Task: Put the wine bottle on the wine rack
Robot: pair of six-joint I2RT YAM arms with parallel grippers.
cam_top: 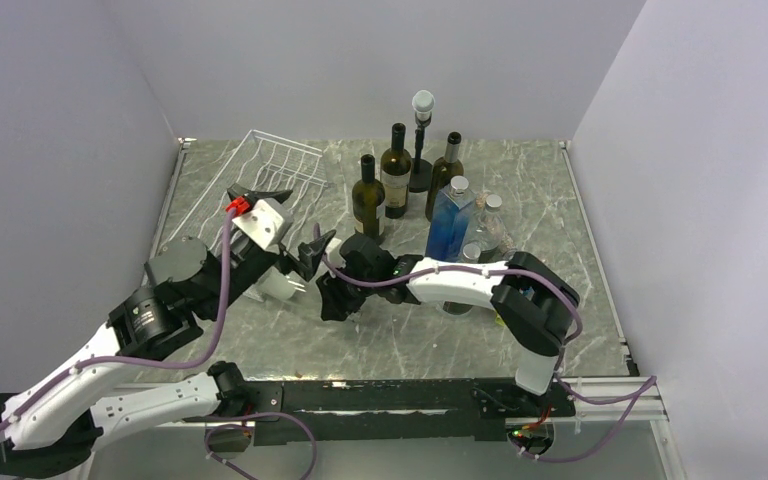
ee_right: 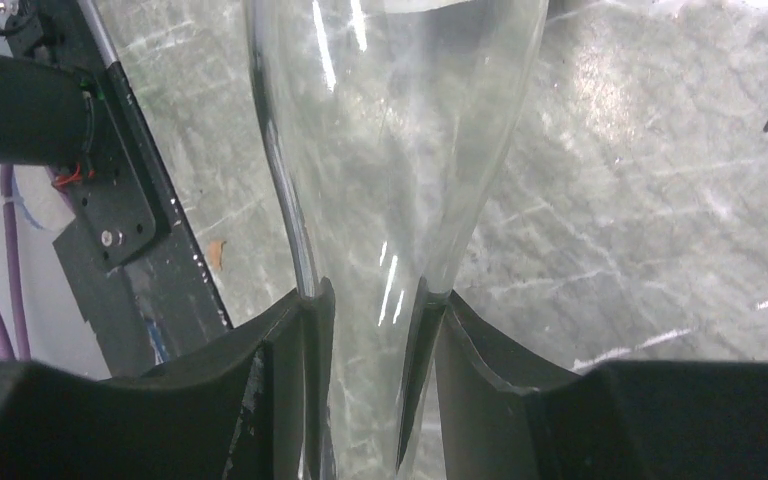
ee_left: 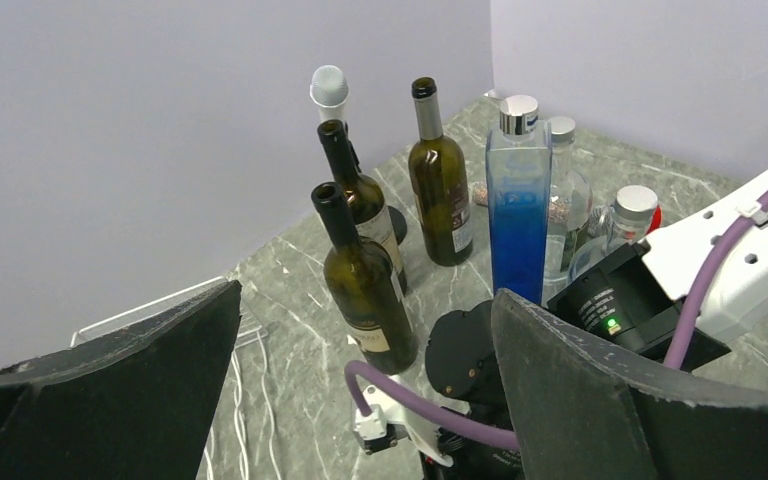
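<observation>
Desk [cam_top: 410,345] carries 3 dark wine bottles [cam_top: 396,172], 1 blue bottle [cam_top: 449,222] upper centre, 1 wine rack [cam_top: 285,160] upper left. Left hand [ee_left: 365,300] gapes empty; right hand [ee_right: 375,300] clamps 1 clear bottle [ee_right: 400,140].

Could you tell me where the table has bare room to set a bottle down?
Bare marble lies between the right arm and the base rail, and at the far right by the wall. The bottle cluster at far centre is crowded.
</observation>
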